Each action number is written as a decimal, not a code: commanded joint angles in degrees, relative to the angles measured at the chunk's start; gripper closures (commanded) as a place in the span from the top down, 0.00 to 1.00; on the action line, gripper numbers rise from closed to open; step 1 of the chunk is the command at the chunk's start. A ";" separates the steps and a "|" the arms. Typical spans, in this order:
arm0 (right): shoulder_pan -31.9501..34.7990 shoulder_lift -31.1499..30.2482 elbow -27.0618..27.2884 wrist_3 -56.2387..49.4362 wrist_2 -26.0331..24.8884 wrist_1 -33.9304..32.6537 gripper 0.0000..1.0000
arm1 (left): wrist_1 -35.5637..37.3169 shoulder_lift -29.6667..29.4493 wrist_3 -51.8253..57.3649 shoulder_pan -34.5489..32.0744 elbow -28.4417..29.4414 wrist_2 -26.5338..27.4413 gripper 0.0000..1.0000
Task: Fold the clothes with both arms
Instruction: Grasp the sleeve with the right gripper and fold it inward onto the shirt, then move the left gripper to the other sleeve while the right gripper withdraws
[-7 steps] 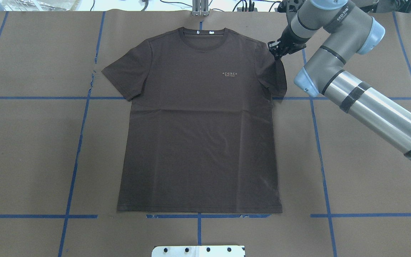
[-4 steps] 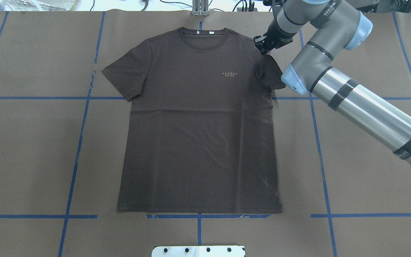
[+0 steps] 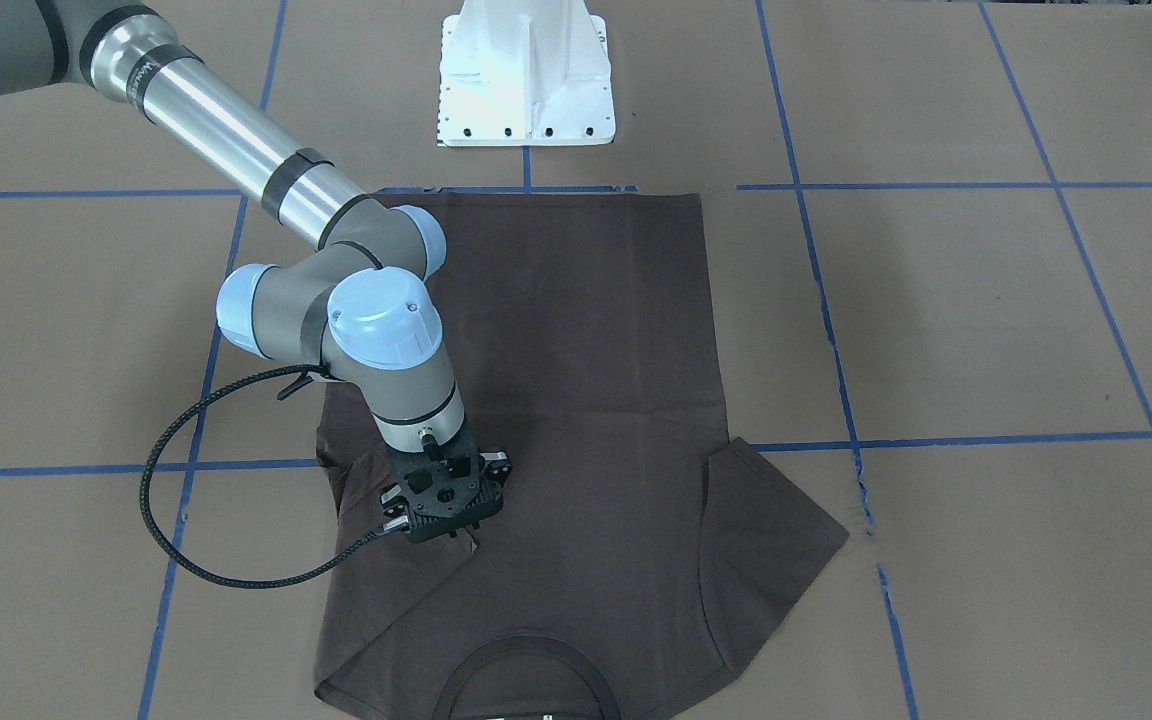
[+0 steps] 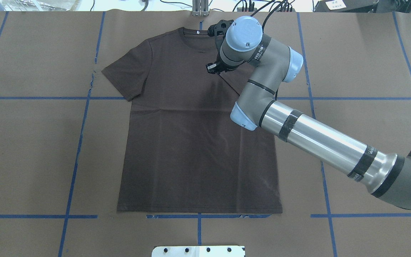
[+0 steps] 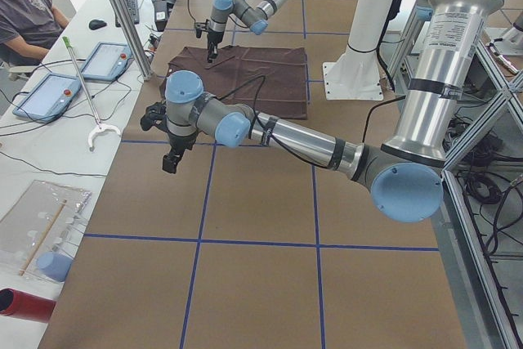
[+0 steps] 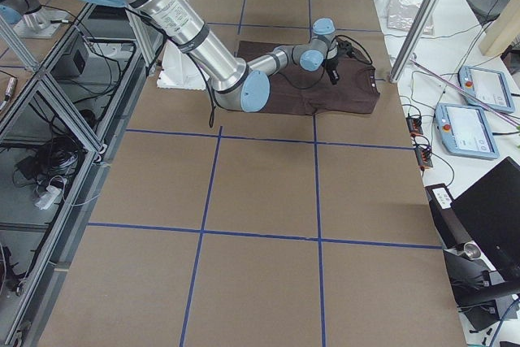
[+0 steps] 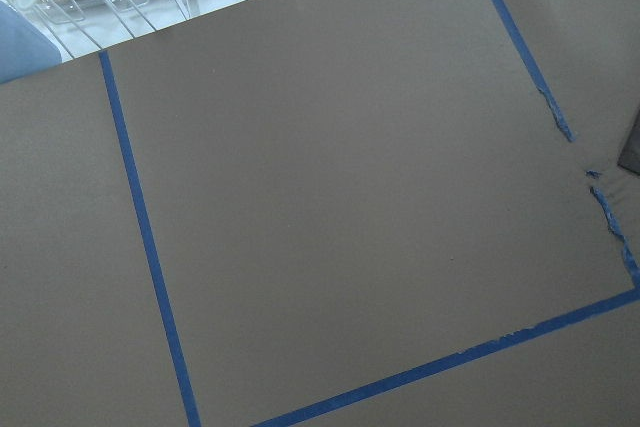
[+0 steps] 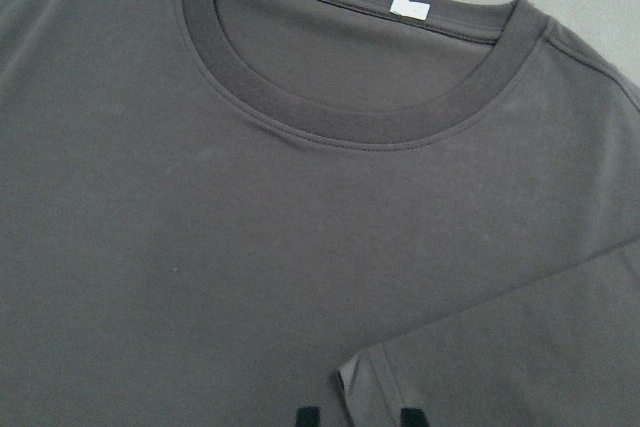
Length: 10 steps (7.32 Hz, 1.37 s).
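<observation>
One T-shirt sleeve (image 8: 520, 347) lies folded inward.

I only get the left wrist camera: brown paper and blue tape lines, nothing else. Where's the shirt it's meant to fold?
Observer: The dark brown T-shirt lies spread flat mid-table, its collar pointing away from the robot.
Visitor: Is anything working on it?
Observer: Yes, the right hand is over the chest, near the collar.
Visitor: Doing what?
Observer: The right sleeve lies folded in over the chest, its corner close to that hand's fingertips, which stand apart.
Visitor: And my arm?
Observer: The left hand hangs above bare paper, off the shirt.
</observation>
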 commanded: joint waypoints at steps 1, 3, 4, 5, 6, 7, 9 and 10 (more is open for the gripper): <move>2.26 -0.21 -0.30 5.75 5.74 -0.12 1.00 | -0.34 -4.05 -4.31 0.31 3.26 0.25 1.00; 7.62 -4.31 9.03 5.62 18.07 -13.74 1.00 | -9.68 -6.36 -24.02 7.91 4.42 1.13 1.00; 10.16 -8.34 17.45 4.66 20.97 -22.97 1.00 | -15.23 -6.36 -35.44 13.09 4.34 6.35 1.00; 12.80 -13.69 25.02 1.69 24.48 -27.15 1.00 | -18.33 -6.36 -44.25 18.19 4.34 11.10 1.00; 14.65 -19.49 31.71 -1.90 25.91 -29.54 1.00 | -20.79 -6.28 -50.34 23.89 4.69 16.89 1.00; 18.07 -23.46 36.91 -5.77 27.75 -32.87 1.00 | -22.39 -6.97 -56.41 28.74 6.52 23.74 1.00; 20.56 -28.58 43.27 -13.69 28.47 -39.12 1.00 | -30.89 -13.10 -62.78 32.73 18.69 32.20 1.00; 21.43 -29.82 44.25 -14.59 28.56 -39.14 1.00 | -32.14 -15.74 -63.84 34.92 22.58 35.38 1.00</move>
